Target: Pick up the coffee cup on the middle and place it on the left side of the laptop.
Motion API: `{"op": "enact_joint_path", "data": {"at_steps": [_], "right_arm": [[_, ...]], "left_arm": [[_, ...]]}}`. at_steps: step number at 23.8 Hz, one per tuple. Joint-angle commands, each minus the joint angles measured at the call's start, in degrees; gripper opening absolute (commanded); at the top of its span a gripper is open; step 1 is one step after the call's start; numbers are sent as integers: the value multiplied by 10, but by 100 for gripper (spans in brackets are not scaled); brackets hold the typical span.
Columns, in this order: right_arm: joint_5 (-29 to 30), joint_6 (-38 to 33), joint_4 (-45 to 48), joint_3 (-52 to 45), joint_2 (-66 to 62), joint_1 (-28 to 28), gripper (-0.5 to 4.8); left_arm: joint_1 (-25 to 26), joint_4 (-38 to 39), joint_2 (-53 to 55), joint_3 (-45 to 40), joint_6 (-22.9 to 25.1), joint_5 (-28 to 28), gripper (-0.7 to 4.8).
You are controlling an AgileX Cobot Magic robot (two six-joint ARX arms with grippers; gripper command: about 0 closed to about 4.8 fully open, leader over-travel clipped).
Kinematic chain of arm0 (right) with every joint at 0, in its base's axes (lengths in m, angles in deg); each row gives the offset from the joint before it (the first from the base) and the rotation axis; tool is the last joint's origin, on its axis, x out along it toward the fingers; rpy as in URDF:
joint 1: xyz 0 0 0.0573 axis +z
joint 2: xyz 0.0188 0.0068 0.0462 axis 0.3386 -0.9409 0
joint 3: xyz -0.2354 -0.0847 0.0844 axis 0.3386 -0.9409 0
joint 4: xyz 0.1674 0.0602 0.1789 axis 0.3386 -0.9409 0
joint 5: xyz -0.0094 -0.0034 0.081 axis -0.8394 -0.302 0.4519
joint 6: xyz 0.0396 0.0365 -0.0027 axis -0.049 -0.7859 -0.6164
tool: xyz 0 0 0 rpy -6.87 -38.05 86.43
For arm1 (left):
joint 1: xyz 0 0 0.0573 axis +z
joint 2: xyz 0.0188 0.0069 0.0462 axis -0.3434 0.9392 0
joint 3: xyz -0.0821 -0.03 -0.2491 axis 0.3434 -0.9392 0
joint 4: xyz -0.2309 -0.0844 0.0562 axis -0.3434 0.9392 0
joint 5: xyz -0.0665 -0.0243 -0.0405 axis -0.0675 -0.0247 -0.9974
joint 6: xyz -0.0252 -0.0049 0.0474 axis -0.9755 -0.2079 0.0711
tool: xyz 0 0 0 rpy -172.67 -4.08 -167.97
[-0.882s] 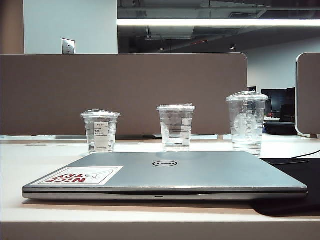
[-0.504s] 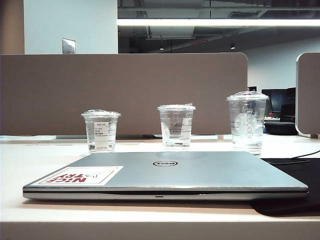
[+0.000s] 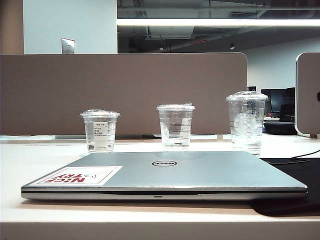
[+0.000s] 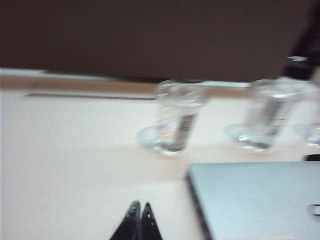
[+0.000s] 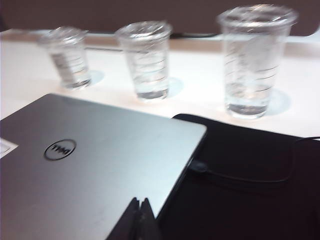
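The coffee cup [image 3: 175, 127], clear with a flat lid and black lines, stands in the middle of a row of three cups behind the closed silver laptop [image 3: 165, 172]. The right wrist view shows the coffee cup [image 5: 145, 60] beyond the laptop [image 5: 90, 165]. My right gripper [image 5: 139, 201] is shut and empty above the laptop's lid, near its edge by the black mat. My left gripper [image 4: 140, 206] is shut and empty over bare table beside the laptop [image 4: 260, 200], with the coffee cup [image 4: 267, 117] far off. Neither gripper shows in the exterior view.
A smaller labelled cup [image 3: 100, 131] stands left of the coffee cup and a tall domed cup [image 3: 246, 122] right of it. A black mat [image 5: 250, 185] with a cable [image 5: 250, 179] lies right of the laptop. A brown partition [image 3: 125, 92] backs the table.
The cups and the laptop stand where they were. A small dark shape has appeared at the right edge of the exterior view.
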State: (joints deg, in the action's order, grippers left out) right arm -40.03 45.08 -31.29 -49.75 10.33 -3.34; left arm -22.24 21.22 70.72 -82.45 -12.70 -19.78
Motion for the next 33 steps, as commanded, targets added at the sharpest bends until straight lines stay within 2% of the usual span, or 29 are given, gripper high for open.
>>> {"op": "enact_joint_path", "data": {"at_steps": [1,5,9,12,14,18,21,22,23,25,28,33], "right_arm": [[-1,0,7,-2,-5,23,-5],[0,1,7,-2,-5,32,-5],[-1,1,7,-2,-5,32,-5],[0,1,7,-2,-5,32,-5],[-1,1,7,-2,-5,32,-5],[-1,1,7,-2,-4,32,-5],[-1,1,7,-2,-3,32,-5],[-1,1,7,-2,-3,32,-5],[-1,1,7,-2,-3,32,-5],[-1,1,7,-2,-3,32,-5],[-1,1,7,-2,-4,32,-5],[-1,1,7,-2,-4,32,-5]], "left_arm": [[0,-49,0,2,-22,-58,-4],[-1,-133,15,17,-68,-85,-4],[-24,-141,97,67,-41,-92,-4],[-70,-186,212,103,5,-95,-4],[-148,-318,409,151,52,-95,-4],[-197,-416,619,220,92,-95,2],[-214,-442,754,282,91,-96,73],[-214,-450,826,320,90,-96,135],[-214,-451,858,340,90,-96,167],[-215,-451,922,381,89,-98,271],[-215,-450,999,440,83,-101,479],[-221,-450,1076,509,83,-100,479]]}}
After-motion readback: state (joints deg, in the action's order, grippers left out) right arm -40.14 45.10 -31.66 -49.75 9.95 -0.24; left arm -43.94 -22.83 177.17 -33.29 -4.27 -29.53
